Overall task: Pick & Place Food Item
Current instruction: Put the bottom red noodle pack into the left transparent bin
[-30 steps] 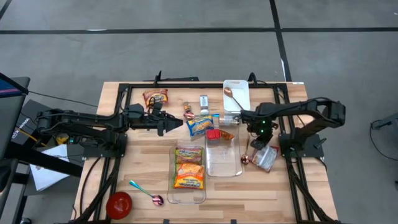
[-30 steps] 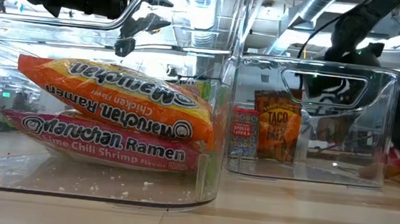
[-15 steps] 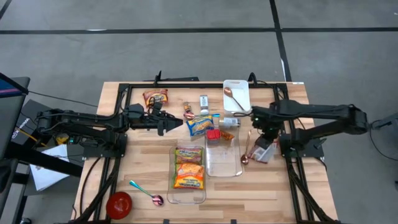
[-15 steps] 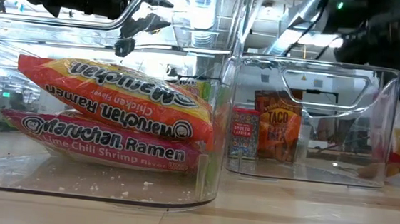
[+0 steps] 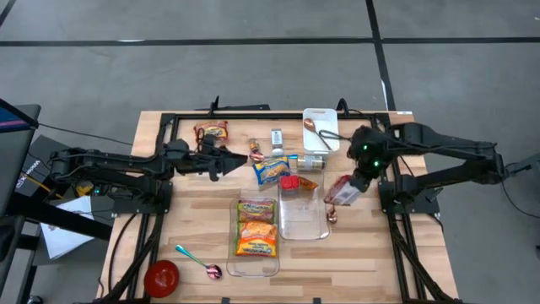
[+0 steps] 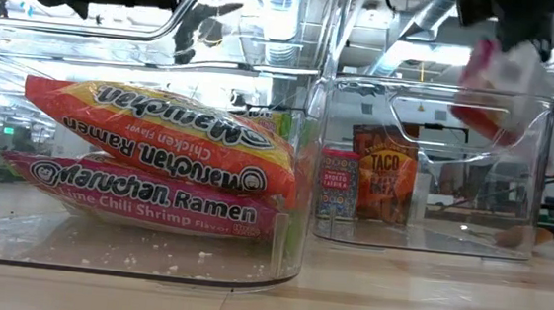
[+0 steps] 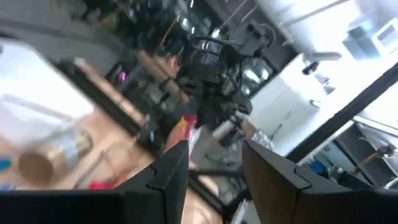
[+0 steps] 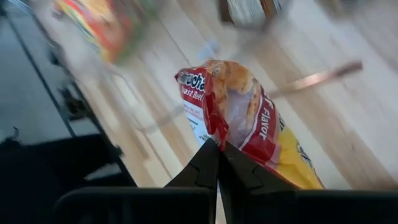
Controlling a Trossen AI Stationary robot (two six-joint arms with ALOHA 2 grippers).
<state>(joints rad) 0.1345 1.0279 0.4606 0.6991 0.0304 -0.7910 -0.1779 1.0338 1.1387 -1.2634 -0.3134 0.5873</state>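
Observation:
A red, white and yellow ramen packet (image 8: 245, 118) hangs in the air to the right of the clear bins, with my right gripper (image 8: 219, 149) shut on it. It also shows as a packet (image 5: 342, 192) in the high view and a packet (image 6: 495, 88) in the low view. The near-left clear bin (image 5: 232, 253) holds two ramen packets (image 6: 159, 146). The right clear bin (image 5: 314, 221) has a taco packet (image 6: 384, 173) and a small can (image 6: 337, 183) at its far end. My left gripper (image 7: 214, 168) hovers open over the table's left half, with nothing between its fingers. My right gripper pinches the packet's red sealed edge (image 8: 212, 127) between its two fingertips. The fingers come slanting down from above. The packet hangs below them, tilted and lifted clear of the table.
A white tray (image 5: 325, 118) with a spoon stands at the far edge. A copper spoon (image 5: 332, 215) lies by the right bin. A blue and yellow packet (image 5: 274, 169) and another packet (image 5: 211, 133) lie farther back. At the near left are a red bowl (image 5: 160, 277) and a spoon (image 5: 198, 262).
My right gripper has gone up and toward the right bin with the ramen packet. The packet has been lifted clear of the table to the right of the bins. My left gripper has tipped upward a little in place.

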